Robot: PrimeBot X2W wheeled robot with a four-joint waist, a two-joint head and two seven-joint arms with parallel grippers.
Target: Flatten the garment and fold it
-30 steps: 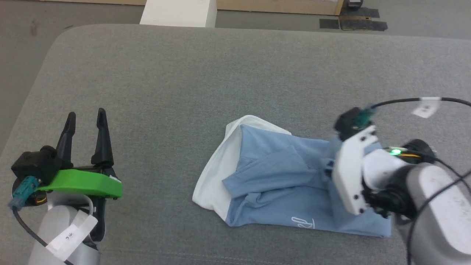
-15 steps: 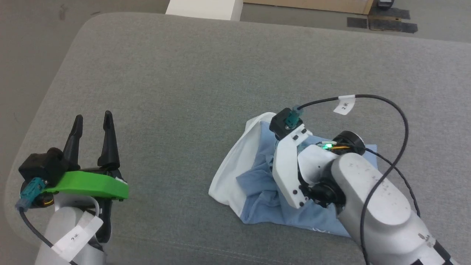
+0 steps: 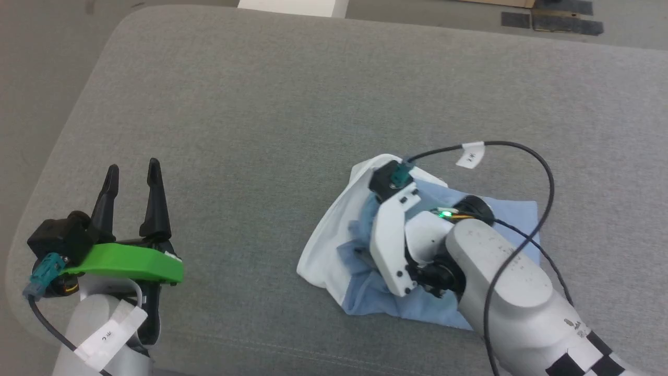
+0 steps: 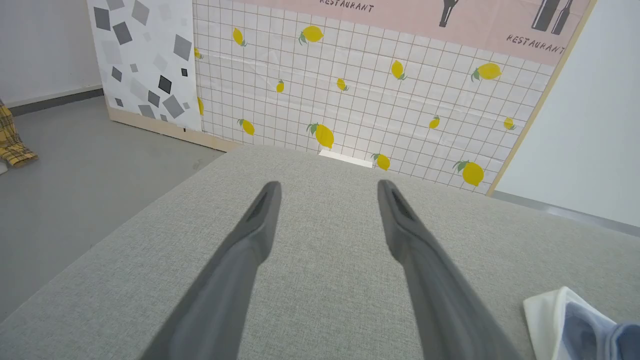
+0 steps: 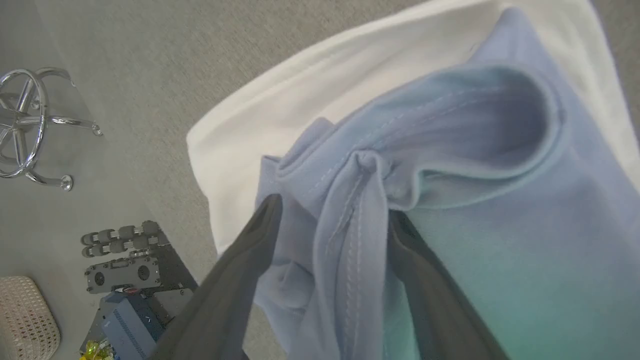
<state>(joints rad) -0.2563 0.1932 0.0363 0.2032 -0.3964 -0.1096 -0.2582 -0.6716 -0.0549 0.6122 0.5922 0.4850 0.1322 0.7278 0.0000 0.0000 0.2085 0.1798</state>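
The garment [image 3: 503, 222], a light blue shirt with a white layer [image 3: 331, 245] showing at its left, lies bunched on the grey padded surface [image 3: 271, 115]. My right arm reaches over it from the lower right. In the right wrist view my right gripper [image 5: 332, 205] is open, its fingers [image 5: 250, 250] standing on either side of a raised, stitched fold of the garment [image 5: 500, 225]. My left gripper [image 3: 132, 172] hovers open and empty far to the left of the shirt. The left wrist view shows the left gripper [image 4: 328, 187] over bare cushion, with a garment corner [image 4: 575, 320] at the lower right.
The padded surface has a rounded corner at the upper left, with grey floor [image 3: 31, 78] beyond it. A white box [image 3: 292, 6] stands past the far edge. A lemon-patterned wall panel [image 4: 350, 90] rises behind. A chrome chair base [image 5: 30, 125] stands on the floor.
The head camera has shifted. My right arm has swung left across the garment, drawing its right part over so that the shirt is more bunched. The left arm has kept its pose.
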